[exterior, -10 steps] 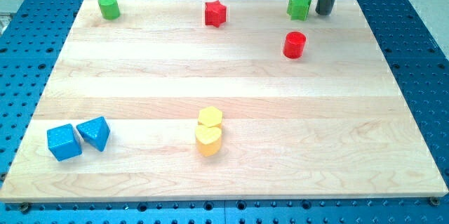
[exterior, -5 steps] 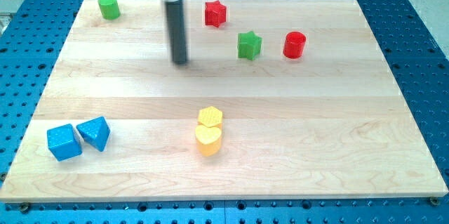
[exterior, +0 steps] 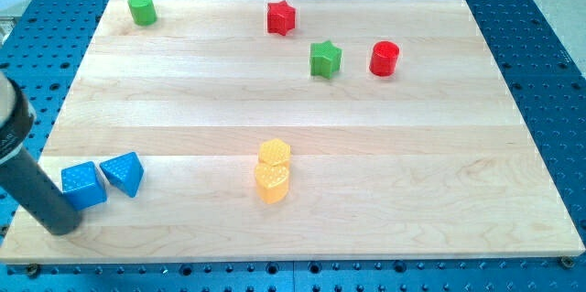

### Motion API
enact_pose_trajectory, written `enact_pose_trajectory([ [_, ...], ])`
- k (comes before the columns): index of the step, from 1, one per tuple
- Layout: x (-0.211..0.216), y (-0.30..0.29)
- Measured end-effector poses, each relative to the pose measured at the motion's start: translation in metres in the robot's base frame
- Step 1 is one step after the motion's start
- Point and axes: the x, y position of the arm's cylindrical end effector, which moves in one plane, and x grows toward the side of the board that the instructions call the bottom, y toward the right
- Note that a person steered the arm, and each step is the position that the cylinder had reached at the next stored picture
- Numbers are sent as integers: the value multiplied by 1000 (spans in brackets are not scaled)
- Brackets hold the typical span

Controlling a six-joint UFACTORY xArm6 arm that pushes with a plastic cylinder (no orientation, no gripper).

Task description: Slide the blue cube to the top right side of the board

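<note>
The blue cube point(exterior: 84, 186) sits near the board's bottom left corner. A blue triangular block point(exterior: 123, 174) lies just to its right, touching or nearly touching it. My tip point(exterior: 62, 227) rests on the board just below and left of the blue cube, very close to its lower left corner; whether it touches is unclear. The dark rod rises from there toward the view's left edge.
A green cylinder point(exterior: 141, 8) stands at the top left. A red star point(exterior: 281, 17) sits at the top centre, a green star point(exterior: 324, 59) just right of centre below it, and a red cylinder point(exterior: 385, 58) toward the top right. A yellow hexagon point(exterior: 274, 154) and yellow heart point(exterior: 272, 182) sit together at bottom centre.
My tip has swept from the board's upper middle down to the bottom left corner beside the blue cube. Earlier the green star slid down and left, away from the top edge.
</note>
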Motion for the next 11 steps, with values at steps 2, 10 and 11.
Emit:
enact_pose_trajectory([
  [2,-83,10],
  [10,-306,328],
  [11,-340,282],
])
